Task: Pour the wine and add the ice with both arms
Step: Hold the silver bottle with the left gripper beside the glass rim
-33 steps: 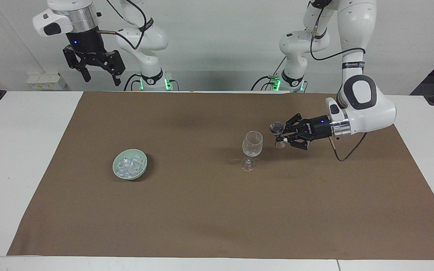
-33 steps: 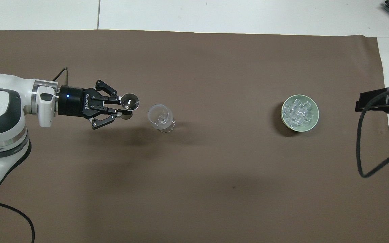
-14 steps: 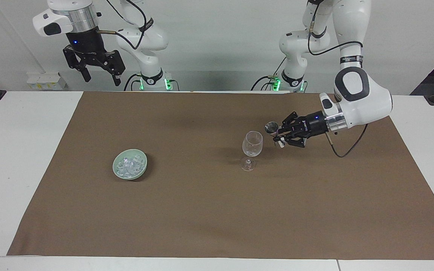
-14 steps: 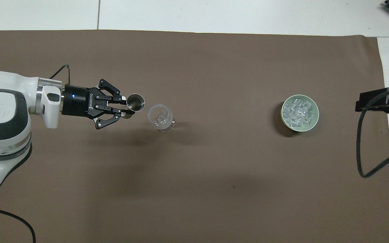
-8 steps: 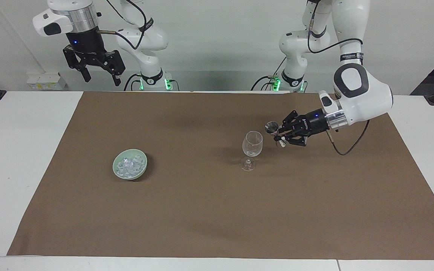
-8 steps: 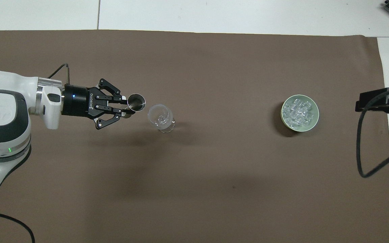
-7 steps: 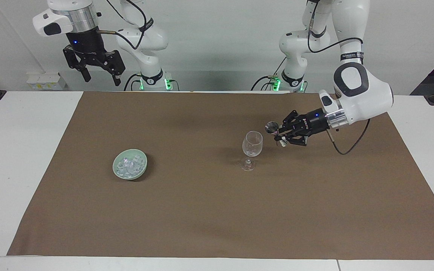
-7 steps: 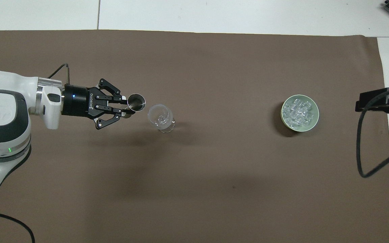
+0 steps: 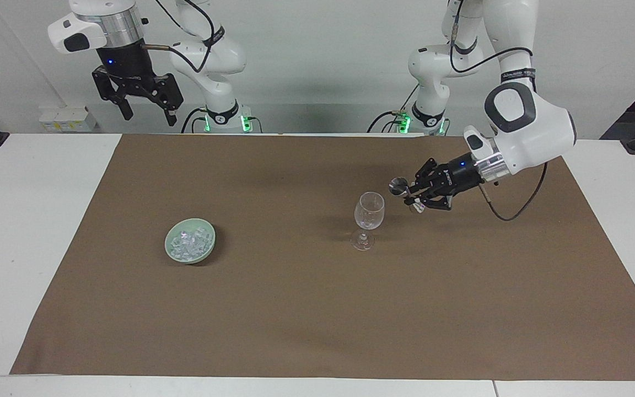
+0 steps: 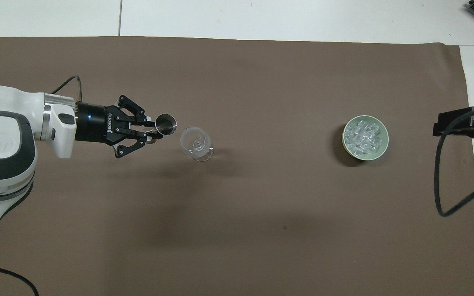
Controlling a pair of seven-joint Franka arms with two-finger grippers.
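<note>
A clear stemmed wine glass (image 9: 369,212) (image 10: 196,144) stands upright on the brown mat, toward the left arm's end. My left gripper (image 9: 410,197) (image 10: 153,133) is shut on a small metal measuring cup (image 9: 397,187) (image 10: 166,124), held tilted in the air just beside the glass's rim and apart from it. The wine itself does not show. The ice (image 9: 188,242) (image 10: 364,135) is heaped in a pale green bowl (image 9: 170,249) (image 10: 381,153) toward the right arm's end. My right gripper (image 9: 150,117) hangs open and high above the table's edge by its base, where that arm waits.
The brown mat (image 9: 295,320) covers most of the white table (image 9: 20,220). A black cable (image 10: 442,181) from the right arm loops over the mat's edge beside the bowl. A thin cable (image 9: 507,212) hangs under the left wrist.
The left arm's wrist has risen a little and its gripper slopes more steeply down toward the glass, the cup staying beside the rim. The right arm has not moved.
</note>
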